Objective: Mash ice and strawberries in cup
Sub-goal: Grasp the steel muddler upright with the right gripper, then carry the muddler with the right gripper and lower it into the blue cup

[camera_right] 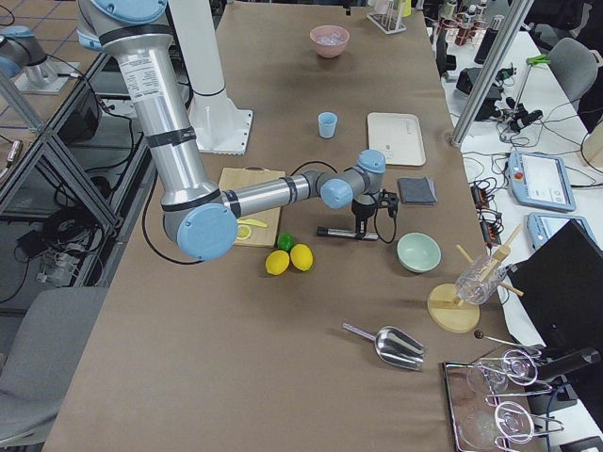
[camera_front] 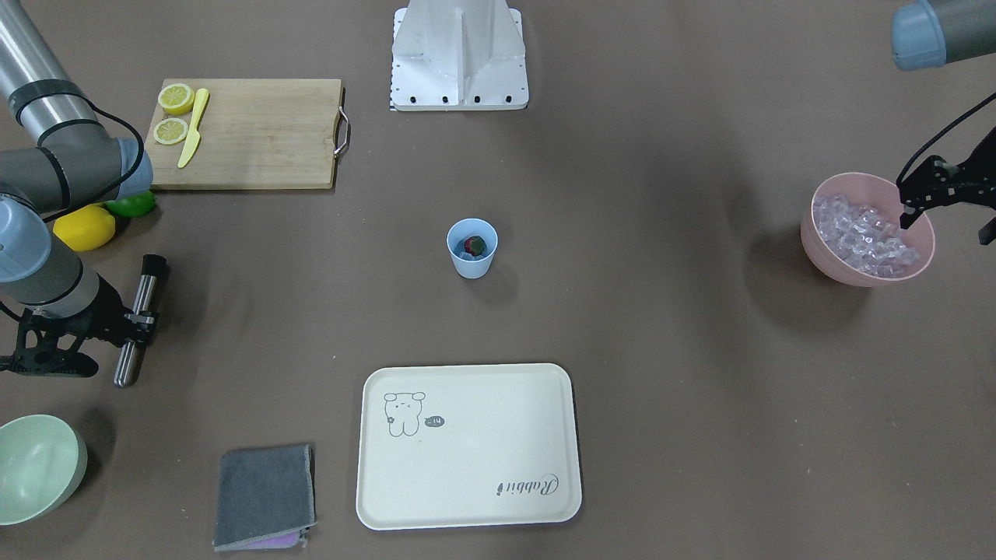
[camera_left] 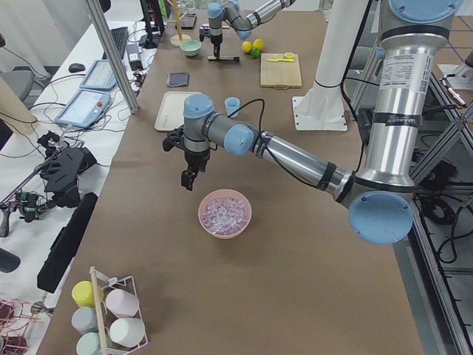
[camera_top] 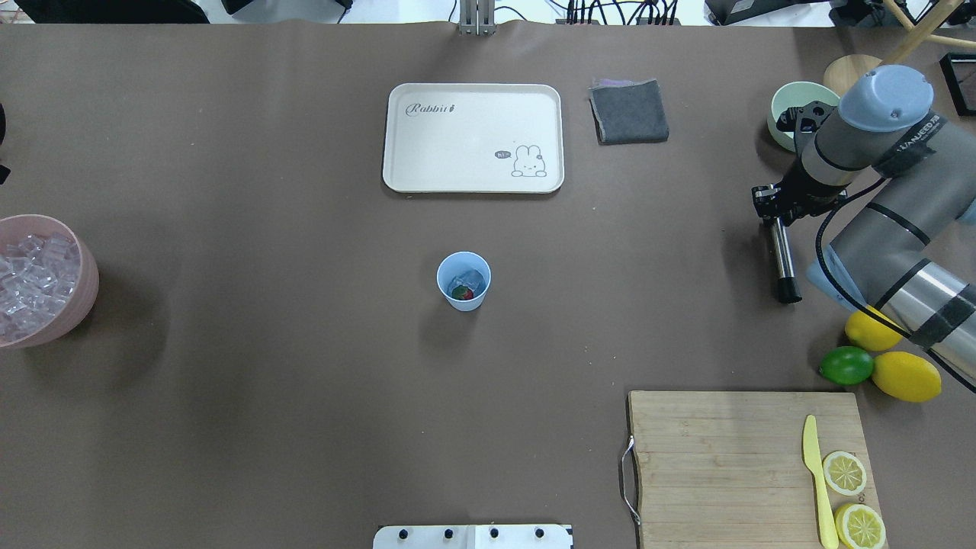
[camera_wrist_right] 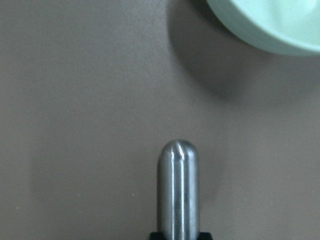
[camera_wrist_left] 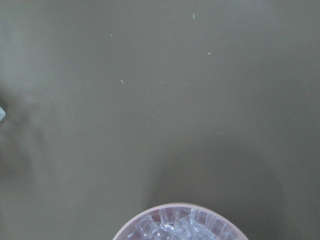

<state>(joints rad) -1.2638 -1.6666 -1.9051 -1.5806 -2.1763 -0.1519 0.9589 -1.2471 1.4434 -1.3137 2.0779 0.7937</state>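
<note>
Light blue plastic tumbler cup stands upright at frame centre in the front-facing view, apart from everything else on the brown table cover. Inside it is one small dark red strawberry with a green cap, lying against a few clear glassy ice cubes. Many more such cubes fill the round pink bowl at the right edge.

Left gripper hangs raised over the bowl's upper right rim, fingers pointing down. Its jaws are wide open. The left wrist view shows only the bowl's rim and some of its ice cubes at the bottom of the frame.

Right gripper, at the left edge, is clenched around a steel rod-shaped muddler with a black end. The rod is held level and low over the table; contact with the table cannot be judged.

Also present:
- cream rectangular tray with a rabbit print, lower centre
- folded grey cloth to the tray's left
- pale green bowl, lower left corner
- wooden cutting board, upper left, carrying two lemon halves and a yellow plastic knife
</note>
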